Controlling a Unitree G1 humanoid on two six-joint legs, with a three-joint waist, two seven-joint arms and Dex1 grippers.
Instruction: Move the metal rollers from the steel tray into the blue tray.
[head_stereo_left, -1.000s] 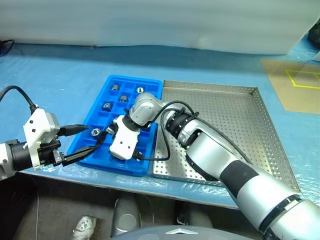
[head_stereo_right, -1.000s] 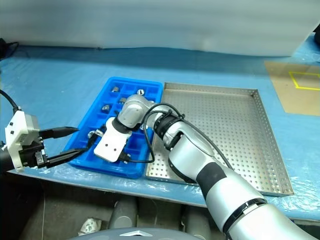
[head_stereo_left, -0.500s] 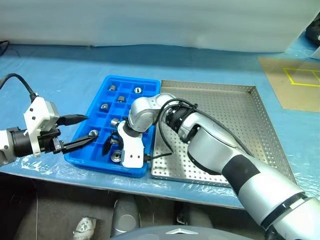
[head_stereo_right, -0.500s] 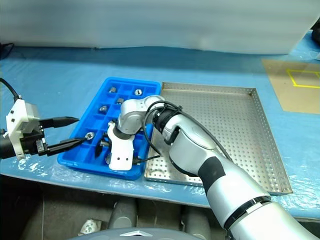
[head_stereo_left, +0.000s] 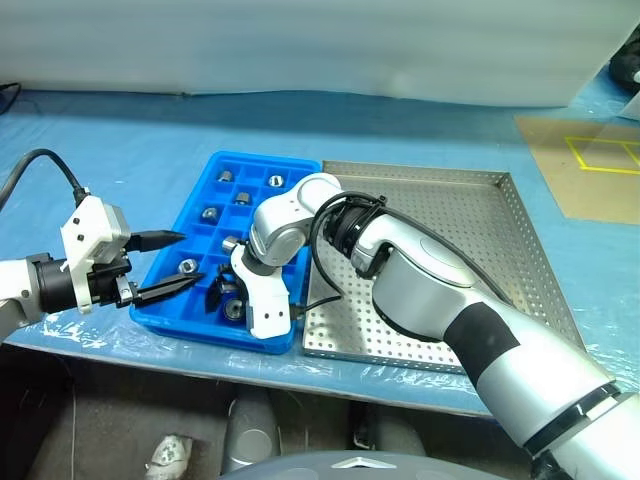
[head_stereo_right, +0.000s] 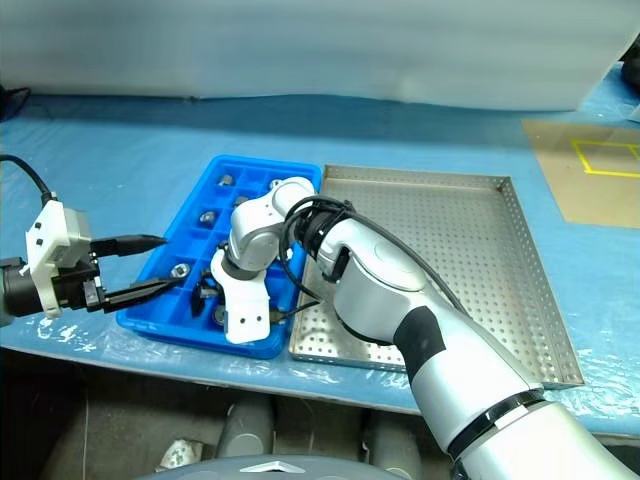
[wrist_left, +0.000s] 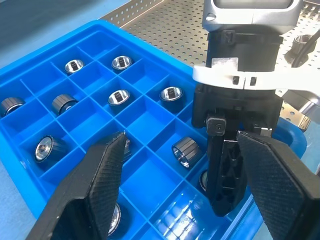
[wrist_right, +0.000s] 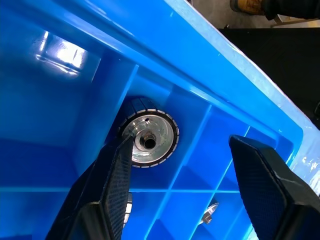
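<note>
The right gripper (head_stereo_left: 222, 292) and its arm cover part of the blue tray (head_stereo_left: 170, 300) beneath them, so rollers (wrist_left: 186, 150) lying in those compartments cannot be counted.

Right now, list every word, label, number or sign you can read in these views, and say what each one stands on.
No readable text.
Small white label on the right gripper housing, left wrist view: its marks are too small to read.
Yellow outlined rectangle on the brown sheet, far right of the table: a taped marking, no letters.
The blue tray, the steel tray and the metal rollers carry no visible lettering.
</note>
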